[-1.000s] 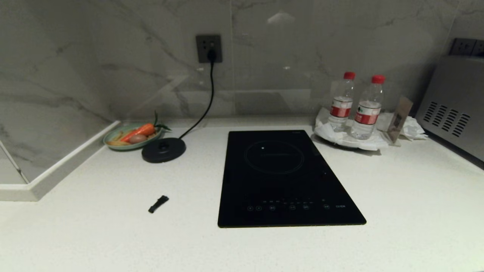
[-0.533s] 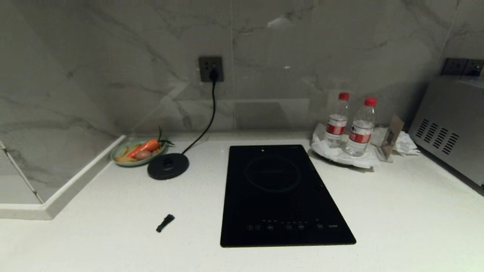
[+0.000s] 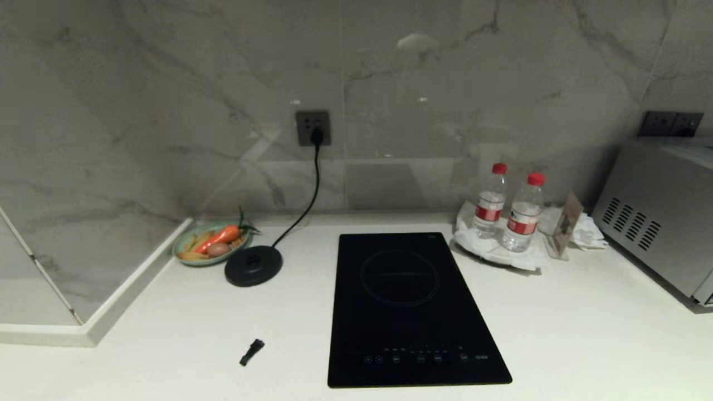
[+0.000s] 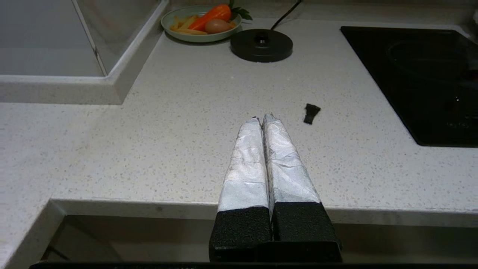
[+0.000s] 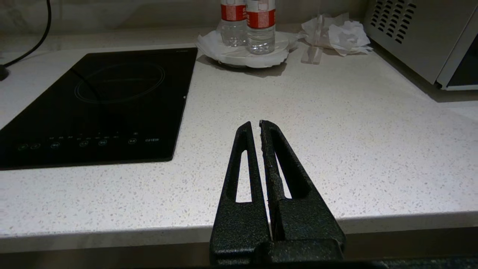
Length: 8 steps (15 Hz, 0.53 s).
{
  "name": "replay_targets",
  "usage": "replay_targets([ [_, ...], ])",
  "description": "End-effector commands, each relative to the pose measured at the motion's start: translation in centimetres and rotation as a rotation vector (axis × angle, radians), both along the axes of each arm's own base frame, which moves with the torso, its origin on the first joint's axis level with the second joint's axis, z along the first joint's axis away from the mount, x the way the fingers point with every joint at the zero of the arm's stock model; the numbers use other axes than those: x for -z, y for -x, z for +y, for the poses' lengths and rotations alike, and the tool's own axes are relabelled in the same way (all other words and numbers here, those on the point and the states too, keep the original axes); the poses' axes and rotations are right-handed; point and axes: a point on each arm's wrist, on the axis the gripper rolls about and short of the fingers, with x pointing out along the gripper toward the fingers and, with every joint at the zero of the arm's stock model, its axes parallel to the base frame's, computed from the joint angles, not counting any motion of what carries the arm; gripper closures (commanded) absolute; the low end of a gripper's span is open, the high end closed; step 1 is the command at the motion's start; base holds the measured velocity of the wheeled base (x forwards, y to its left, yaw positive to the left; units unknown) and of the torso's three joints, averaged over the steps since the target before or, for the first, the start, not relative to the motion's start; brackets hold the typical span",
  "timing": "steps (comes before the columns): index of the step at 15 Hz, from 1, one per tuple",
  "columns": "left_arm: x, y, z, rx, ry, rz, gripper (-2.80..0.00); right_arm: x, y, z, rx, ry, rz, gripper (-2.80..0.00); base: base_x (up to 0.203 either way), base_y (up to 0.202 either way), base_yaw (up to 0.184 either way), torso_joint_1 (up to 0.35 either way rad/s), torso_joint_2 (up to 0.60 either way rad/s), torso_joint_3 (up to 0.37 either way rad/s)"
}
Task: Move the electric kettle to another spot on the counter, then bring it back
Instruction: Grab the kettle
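The electric kettle is out of view in every frame. The white speckled counter (image 3: pixel 585 323) fills the head view, and neither arm shows there. In the left wrist view my left gripper (image 4: pixel 262 117) hangs just past the counter's front edge (image 4: pixel 149 207), its foil-wrapped fingers pressed together and empty. My right gripper (image 5: pixel 254 124) sits the same way over the counter's front edge (image 5: pixel 392 220), its black fingers closed with nothing between them.
A round black base disc (image 3: pixel 253 265) with a cord to the wall socket (image 3: pixel 312 128) sits beside a green plate of vegetables (image 3: pixel 211 243). A black cooktop (image 3: pixel 409 309) lies in the middle. Two water bottles (image 3: pixel 490 200), crumpled paper and a metal appliance (image 3: pixel 657 223) stand at the right. A small black piece (image 3: pixel 252 352) lies near the front.
The whole scene has slid down in the head view and more wall shows, so the camera has moved. Nothing on the counter has shifted.
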Motion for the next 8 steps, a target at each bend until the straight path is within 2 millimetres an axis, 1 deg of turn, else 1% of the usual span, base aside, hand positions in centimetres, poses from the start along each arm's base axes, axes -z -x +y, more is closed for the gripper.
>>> replay_targets([
  [1, -0.02, 0.01, 0.0, 0.0, 0.0, -0.001, 0.0, 0.0, -0.01, 0.0, 0.0, 0.0, 0.001, 0.0, 0.0, 0.0, 0.0, 0.142, -0.37, -0.231],
  [8, 0.02, 0.0, 0.0, 0.0, 0.0, 0.001, 0.0, 0.0, -0.01, 0.0, 0.0, 0.0, 0.001, 0.0, 0.0, 0.0, 0.0, 0.146, -0.35, -0.208],
])
